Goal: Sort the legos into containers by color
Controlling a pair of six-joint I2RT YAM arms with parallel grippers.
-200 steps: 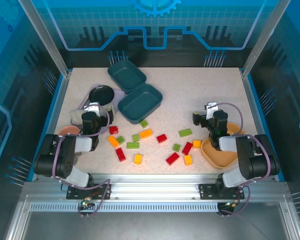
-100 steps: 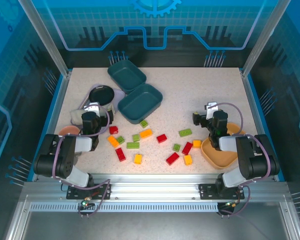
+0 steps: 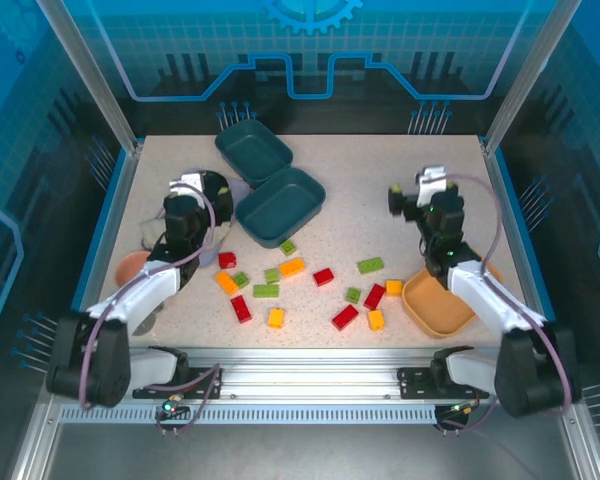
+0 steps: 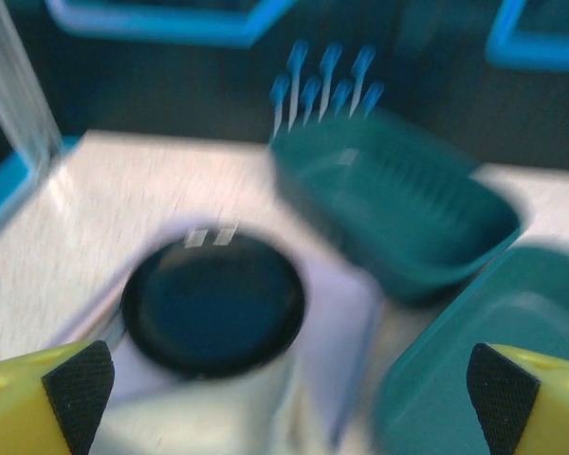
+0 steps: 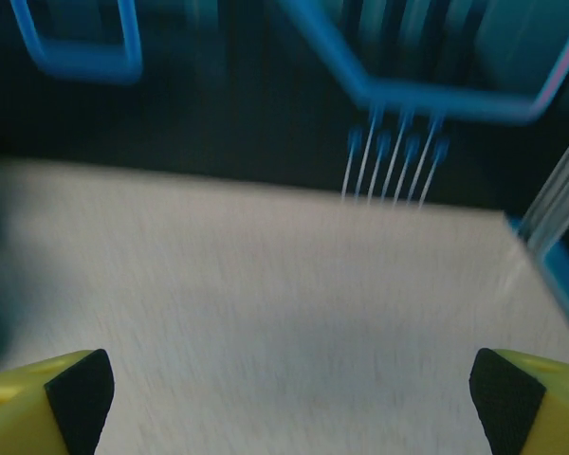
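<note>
- Two teal trays touch at the far left-centre: the far teal tray (image 3: 253, 150) and the near teal tray (image 3: 280, 205).
- Pale orange tray (image 3: 440, 305) lies by the right arm.
- Legos (image 3: 292, 267) lie scattered on the table (image 3: 380, 180) between the arms.
- Left gripper (image 4: 289, 384) hangs over the black bowl (image 4: 213, 303), fingers wide apart, empty.
- Right gripper (image 5: 294, 393) hovers over bare table, fingers wide apart, empty.

Speckled white table (image 3: 380, 170) inside blue-panelled enclosure (image 3: 310, 60)

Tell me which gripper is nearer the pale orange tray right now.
Right. The right gripper hangs just beyond the pale orange tray, slightly to its left; the left gripper is far off left, at the black bowl.
</note>
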